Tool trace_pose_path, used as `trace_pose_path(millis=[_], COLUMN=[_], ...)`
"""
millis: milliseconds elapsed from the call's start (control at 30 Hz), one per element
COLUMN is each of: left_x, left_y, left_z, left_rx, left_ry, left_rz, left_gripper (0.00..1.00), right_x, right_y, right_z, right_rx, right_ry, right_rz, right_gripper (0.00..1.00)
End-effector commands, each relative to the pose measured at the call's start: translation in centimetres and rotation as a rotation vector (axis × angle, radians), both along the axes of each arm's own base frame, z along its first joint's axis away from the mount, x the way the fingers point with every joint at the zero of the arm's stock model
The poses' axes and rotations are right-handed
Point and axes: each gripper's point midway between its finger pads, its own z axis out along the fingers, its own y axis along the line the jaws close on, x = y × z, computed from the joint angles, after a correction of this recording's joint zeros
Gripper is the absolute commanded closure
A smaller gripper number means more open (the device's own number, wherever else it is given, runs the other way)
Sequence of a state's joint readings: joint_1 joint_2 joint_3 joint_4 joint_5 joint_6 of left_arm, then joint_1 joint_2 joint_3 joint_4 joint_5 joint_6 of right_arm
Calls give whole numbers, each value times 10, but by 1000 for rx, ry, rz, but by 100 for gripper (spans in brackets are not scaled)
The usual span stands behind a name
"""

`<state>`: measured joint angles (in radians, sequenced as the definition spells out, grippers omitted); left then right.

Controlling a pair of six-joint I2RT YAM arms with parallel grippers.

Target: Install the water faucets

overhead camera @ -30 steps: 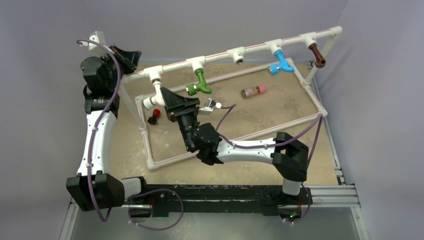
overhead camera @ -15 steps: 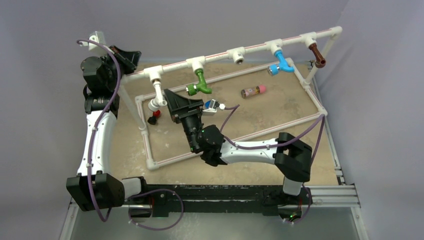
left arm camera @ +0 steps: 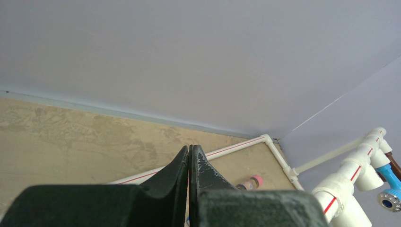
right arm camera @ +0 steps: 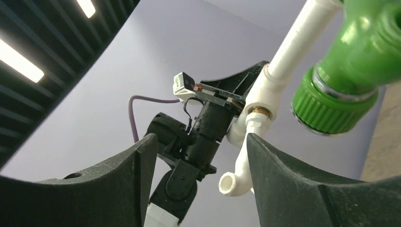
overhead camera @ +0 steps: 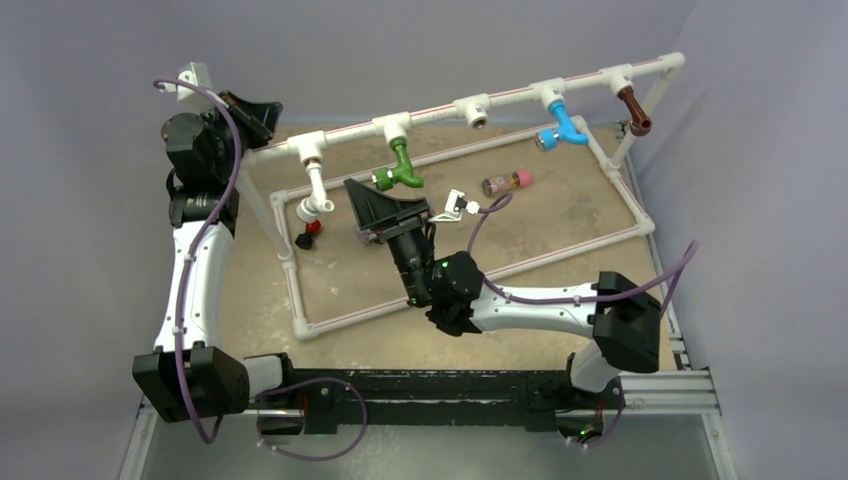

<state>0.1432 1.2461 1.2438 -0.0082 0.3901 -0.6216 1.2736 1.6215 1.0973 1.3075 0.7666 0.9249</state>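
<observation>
Four water faucets hang from the raised white pipe: white at the left, then green, blue and brown. One T-fitting between green and blue holds nothing. My right gripper is open and empty, just right of the white faucet and apart from it. In the right wrist view the white faucet shows beyond the open right gripper, with the green faucet close at the upper right. My left gripper is shut and empty at the pipe's left end, seen also as the left gripper.
The white pipe base frame lies on the tan table. A small pink-capped cylinder lies inside it, and a red and black piece sits under the white faucet. In the left wrist view the cylinder and blue faucet show.
My right gripper has opened, let go of the white faucet and drawn back to the right. The white faucet stays hanging on the pipe. The left arm has not moved.
</observation>
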Motion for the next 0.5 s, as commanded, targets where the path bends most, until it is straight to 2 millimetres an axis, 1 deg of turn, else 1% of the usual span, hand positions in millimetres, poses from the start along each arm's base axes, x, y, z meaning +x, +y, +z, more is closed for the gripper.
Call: trace_pose_path(millis=[0, 133, 200, 267, 333, 467], left_x=[-38, -38, -38, -38, -38, -38], left_y=[-16, -16, -17, -18, -17, -15], left_z=[-159, -159, -159, -160, -160, -159], left_rx=[-109, -109, -111, -116, -118, -121], left_ry=[582, 580, 580, 585, 583, 582], left_rz=[-78, -78, -86, -90, -89, -86], left_gripper=[100, 100, 100, 100, 100, 100], right_x=[-14, -22, -24, -32, -35, -37], right_y=[-13, -14, -12, -6, -9, -9], right_z=[25, 31, 28, 25, 27, 19], right_rx=[-153, -363, -502, -645, -779, -1067], right_ry=[-169, -328, -405, -535, -654, -863], right_rz=[-50, -106, -130, -132, -181, -249], right_gripper=[29, 27, 27, 26, 24, 22])
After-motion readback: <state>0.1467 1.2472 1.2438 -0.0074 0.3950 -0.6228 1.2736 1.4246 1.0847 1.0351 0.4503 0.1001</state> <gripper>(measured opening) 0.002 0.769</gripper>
